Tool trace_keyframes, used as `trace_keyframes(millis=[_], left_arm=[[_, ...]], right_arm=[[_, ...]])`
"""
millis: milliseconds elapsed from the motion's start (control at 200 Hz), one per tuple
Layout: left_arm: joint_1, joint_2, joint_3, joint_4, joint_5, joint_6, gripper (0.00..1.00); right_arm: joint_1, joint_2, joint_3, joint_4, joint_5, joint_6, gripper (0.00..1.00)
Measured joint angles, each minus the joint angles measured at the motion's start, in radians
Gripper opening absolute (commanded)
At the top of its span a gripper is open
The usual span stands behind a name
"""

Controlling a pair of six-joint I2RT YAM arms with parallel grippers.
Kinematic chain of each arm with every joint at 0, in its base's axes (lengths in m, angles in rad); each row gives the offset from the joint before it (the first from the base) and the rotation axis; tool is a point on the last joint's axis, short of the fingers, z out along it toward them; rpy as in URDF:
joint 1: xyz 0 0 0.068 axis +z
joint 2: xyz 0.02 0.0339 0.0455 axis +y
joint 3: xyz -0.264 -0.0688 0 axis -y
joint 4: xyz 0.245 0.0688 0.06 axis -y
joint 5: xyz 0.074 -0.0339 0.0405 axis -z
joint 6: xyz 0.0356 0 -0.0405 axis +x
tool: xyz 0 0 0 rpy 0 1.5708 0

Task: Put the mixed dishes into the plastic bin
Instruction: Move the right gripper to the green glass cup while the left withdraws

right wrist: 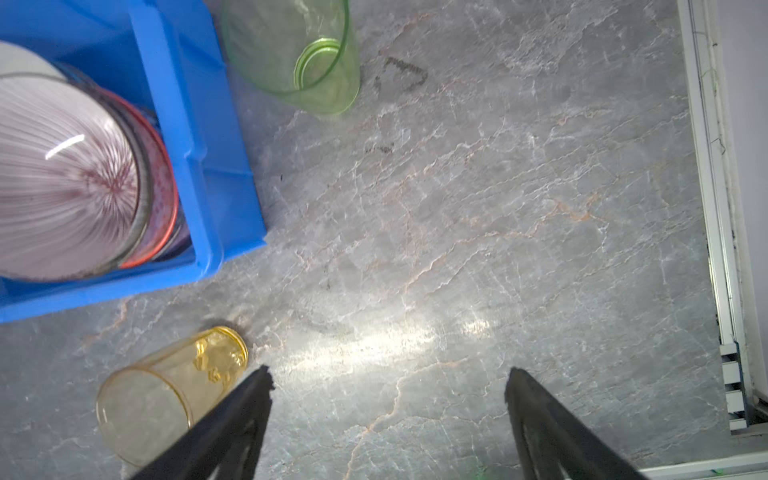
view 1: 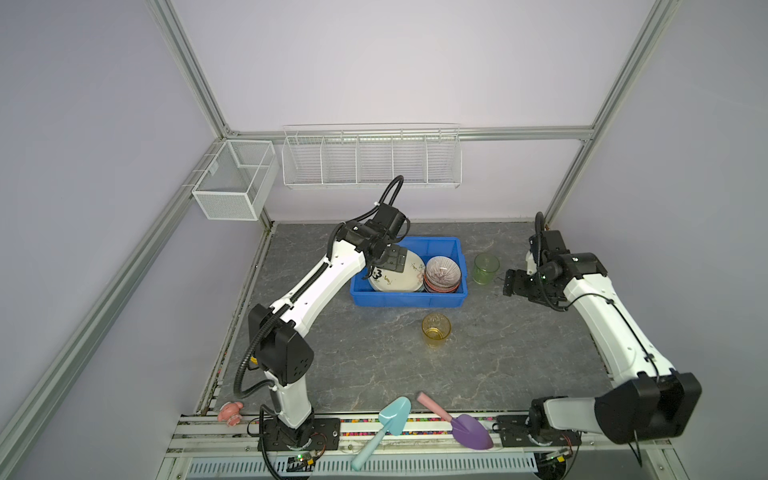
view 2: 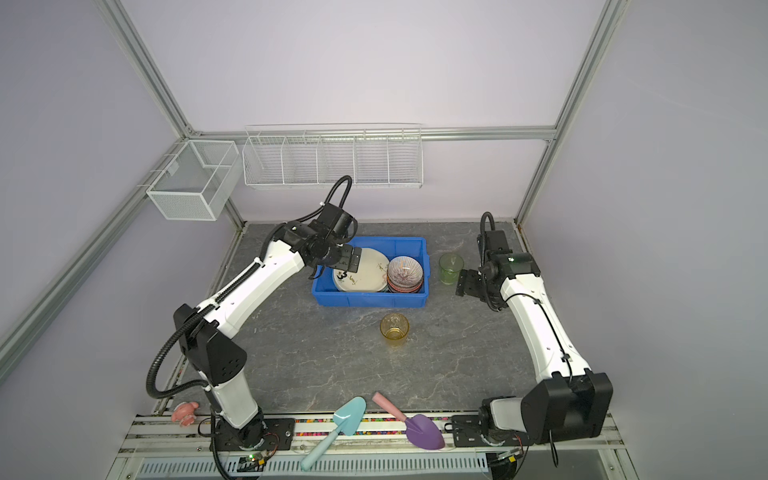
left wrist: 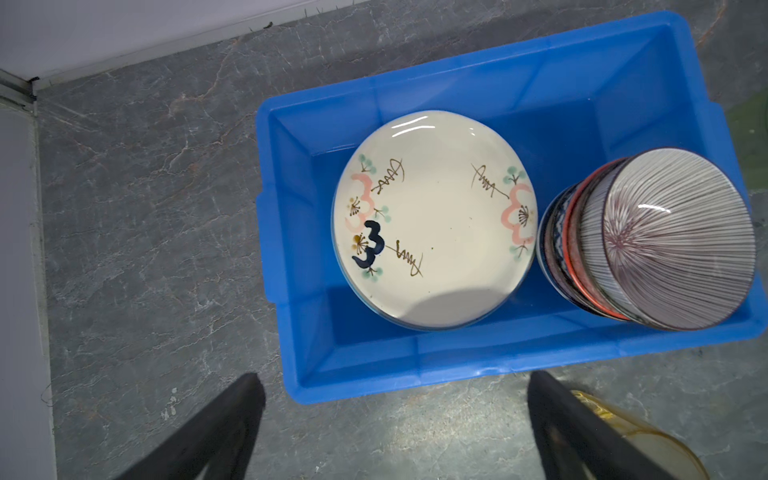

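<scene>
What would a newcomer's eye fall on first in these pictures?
The bright blue bin in the middle of the grey table stands out, holding stacked plates beside stacked bowls. Outside it stand a green tumbler at its right end and an amber tumbler in front. The left arm over the bin and the right arm by the green tumbler have open, empty jaws.

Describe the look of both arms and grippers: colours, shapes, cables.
The left arm and right arm match: white shells, black angular joint housings. A black ribbed hose loops off each wrist; a thin black cable is tied along the right. The left gripper and right gripper are black with flat, tapering fingers. A green light glows at the right wrist.
</scene>
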Motion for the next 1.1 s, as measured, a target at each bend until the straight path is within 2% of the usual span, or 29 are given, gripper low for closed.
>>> trace_keyframes(millis=[135,305,490,660,780,935,1100], left_arm=[[0.051,-0.011,-0.017,0.035,0.004,0.002,1.0],[0.129,-0.011,-0.036,0.065,0.064,0.002,1.0],[0.171,-0.011,-0.054,0.082,0.061,0.002,1.0],[0.168,-0.011,-0.088,0.105,0.042,0.006,1.0],[0.168,-0.011,-0.117,0.116,-0.018,0.001,1.0],[0.168,-0.011,-0.125,0.123,-0.073,0.002,1.0],[0.168,-0.011,-0.126,0.124,-0.093,0.002,1.0]], right_arm=[[-0.032,0.139,0.108,0.041,-0.031,-0.009,0.97],[-0.046,0.308,0.216,0.1,-0.061,-0.008,1.0],[-0.047,0.454,0.278,0.154,-0.061,-0.002,0.95],[-0.048,0.568,0.35,0.171,-0.057,-0.001,0.86],[-0.048,0.626,0.392,0.178,-0.052,-0.008,0.77],[-0.048,0.673,0.422,0.177,-0.043,-0.008,0.62],[-0.048,0.684,0.431,0.172,-0.032,-0.016,0.51]])
